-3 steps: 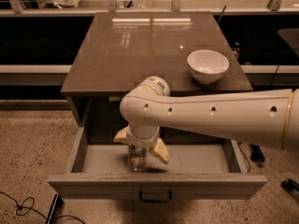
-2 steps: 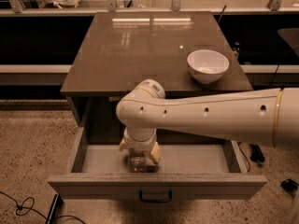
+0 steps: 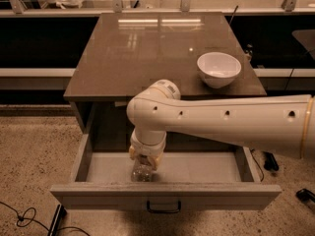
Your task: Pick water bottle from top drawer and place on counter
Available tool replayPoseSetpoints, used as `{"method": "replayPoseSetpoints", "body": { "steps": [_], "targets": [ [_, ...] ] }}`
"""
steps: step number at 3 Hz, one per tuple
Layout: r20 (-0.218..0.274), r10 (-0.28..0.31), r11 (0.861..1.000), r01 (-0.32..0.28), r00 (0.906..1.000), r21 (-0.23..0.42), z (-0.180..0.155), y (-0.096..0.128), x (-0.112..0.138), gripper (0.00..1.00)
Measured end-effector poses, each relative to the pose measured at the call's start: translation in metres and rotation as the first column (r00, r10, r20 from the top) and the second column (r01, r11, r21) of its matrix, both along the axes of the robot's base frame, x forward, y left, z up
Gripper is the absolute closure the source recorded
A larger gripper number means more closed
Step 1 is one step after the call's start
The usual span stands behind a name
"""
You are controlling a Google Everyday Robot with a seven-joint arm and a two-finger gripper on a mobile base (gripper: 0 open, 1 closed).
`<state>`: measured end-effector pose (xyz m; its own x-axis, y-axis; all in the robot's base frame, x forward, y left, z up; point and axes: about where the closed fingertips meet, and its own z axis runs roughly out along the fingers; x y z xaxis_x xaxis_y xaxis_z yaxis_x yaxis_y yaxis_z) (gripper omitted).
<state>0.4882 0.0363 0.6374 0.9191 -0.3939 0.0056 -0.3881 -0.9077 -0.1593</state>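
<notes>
1. Inside the top drawer (image 3: 103,170), which stands pulled out below the counter (image 3: 147,58), the water bottle (image 3: 141,174) stands upright on the pale drawer floor, left of centre and close to the front wall.
2. Gripper (image 3: 145,159): lowered into the drawer, directly above and around the upper part of the bottle. Its tan fingers (image 3: 134,153) sit close together on either side of the bottle's top and appear closed on it. Only the clear lower body of the bottle shows beneath them; cap and label are hidden by the gripper.
3. Bottle base: appears to rest on the drawer floor; whether it is lifted clear cannot be told.
4. Arm (image 3: 231,124): a thick white link enters from the right edge, crosses in front of the counter's front edge and bends downward at a rounded joint into the drawer.
5. Counter: glossy, reflecting overhead lights. A white bowl (image 3: 218,69) sits near its right front corner, well apart from the gripper and bottle.
6. Drawer front: a small dark handle (image 3: 163,208) is at its centre, just right of the bottle's position.
7. Floor (image 3: 34,151): speckled, with a dark cable (image 3: 19,215) lying at the lower left.
</notes>
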Motion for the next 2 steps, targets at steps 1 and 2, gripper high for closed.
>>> {"method": "replayPoseSetpoints", "body": {
  "steps": [1,2],
  "targets": [
    [-0.003,-0.127,0.987,0.127,0.9919,0.098,0.05,-0.002,0.009,0.96],
    [0.063,-0.231,0.96,0.217,0.9709,0.175,0.111,-0.01,0.016,1.0]
  ]
}}
